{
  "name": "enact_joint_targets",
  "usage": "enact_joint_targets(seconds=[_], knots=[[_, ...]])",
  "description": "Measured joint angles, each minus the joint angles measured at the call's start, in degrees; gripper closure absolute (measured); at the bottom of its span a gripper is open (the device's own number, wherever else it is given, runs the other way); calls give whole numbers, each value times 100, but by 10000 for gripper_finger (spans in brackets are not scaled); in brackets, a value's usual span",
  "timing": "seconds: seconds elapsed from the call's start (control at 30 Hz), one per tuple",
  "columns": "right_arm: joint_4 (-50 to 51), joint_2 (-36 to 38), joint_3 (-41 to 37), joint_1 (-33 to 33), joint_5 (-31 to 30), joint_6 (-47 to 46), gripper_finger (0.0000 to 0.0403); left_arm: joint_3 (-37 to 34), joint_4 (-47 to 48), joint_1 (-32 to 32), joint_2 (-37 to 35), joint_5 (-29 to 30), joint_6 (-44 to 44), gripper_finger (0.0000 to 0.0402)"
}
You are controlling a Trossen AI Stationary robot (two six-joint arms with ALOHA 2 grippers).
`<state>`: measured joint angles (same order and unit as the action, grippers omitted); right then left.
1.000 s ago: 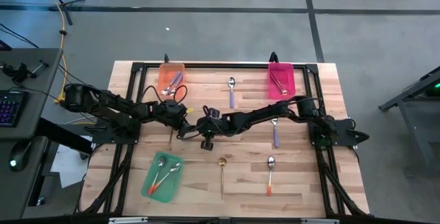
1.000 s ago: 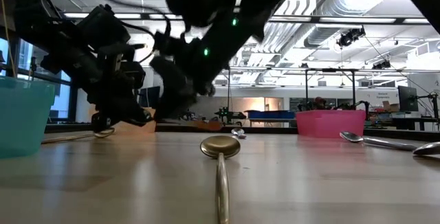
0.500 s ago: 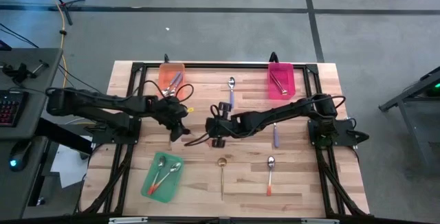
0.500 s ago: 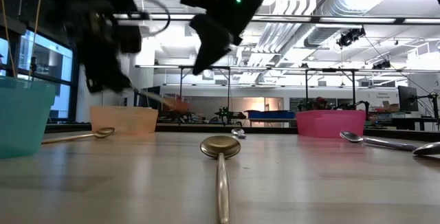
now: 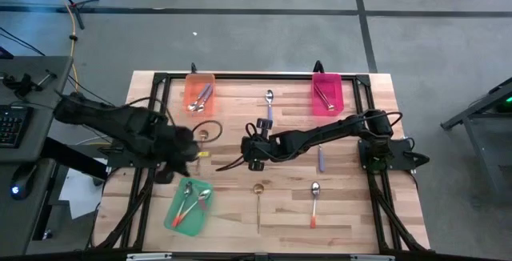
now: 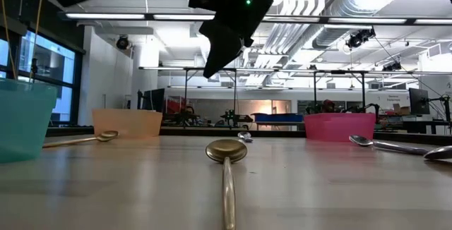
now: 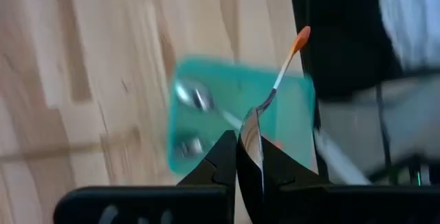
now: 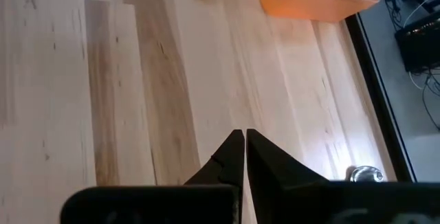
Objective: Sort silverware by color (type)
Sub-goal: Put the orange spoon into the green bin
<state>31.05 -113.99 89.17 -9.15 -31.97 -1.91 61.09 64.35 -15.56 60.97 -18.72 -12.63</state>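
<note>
— What's the left gripper (image 7: 242,157) doing?
— It hangs over the table's left side, just above the green tray (image 5: 189,205), fingers pinched on a spoon with an orange-red handle (image 7: 273,86). Two more spoons (image 5: 190,202) of that kind lie in the tray.
— And the orange tray (image 5: 199,91)?
— It holds purple-handled spoons; a gold spoon (image 5: 202,135) lies just below it.
— The middle?
— The right gripper (image 5: 253,146) hovers there, fingers pressed together, holding nothing. A gold spoon (image 5: 258,198) lies just below it, a purple-handled one (image 5: 270,106) above.
— Further right?
— One orange-handled spoon (image 5: 314,202) lies near the front, and the pink tray (image 5: 327,94) holds gold spoons.
</note>
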Motion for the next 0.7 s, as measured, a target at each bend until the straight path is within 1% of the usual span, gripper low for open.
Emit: enact_joint_targets(seconds=[0.13,0.27,0.37,0.43,0.53,0.63,0.7], knots=[[-50,0,0,17,-4,-2,403,32,438,-552,178,12,-17,396],[-333,-2,-33,38,8,-4,403,-38,539,-978,592,158,95,396],[-1263,23,-450,69,306,70,403,-38,439,-1235,959,430,436,396],[-2030,24,-862,110,652,37,403,-38,453,-1355,1211,566,652,396],[-3121,26,-1511,129,902,-52,403,-38,428,-1484,1512,732,892,396],[-3883,35,-2022,129,1071,-120,403,-38,247,-1536,1739,735,1085,396],[-4108,88,-2216,127,1107,-208,403,-38,152,-1536,1860,735,1173,396]])
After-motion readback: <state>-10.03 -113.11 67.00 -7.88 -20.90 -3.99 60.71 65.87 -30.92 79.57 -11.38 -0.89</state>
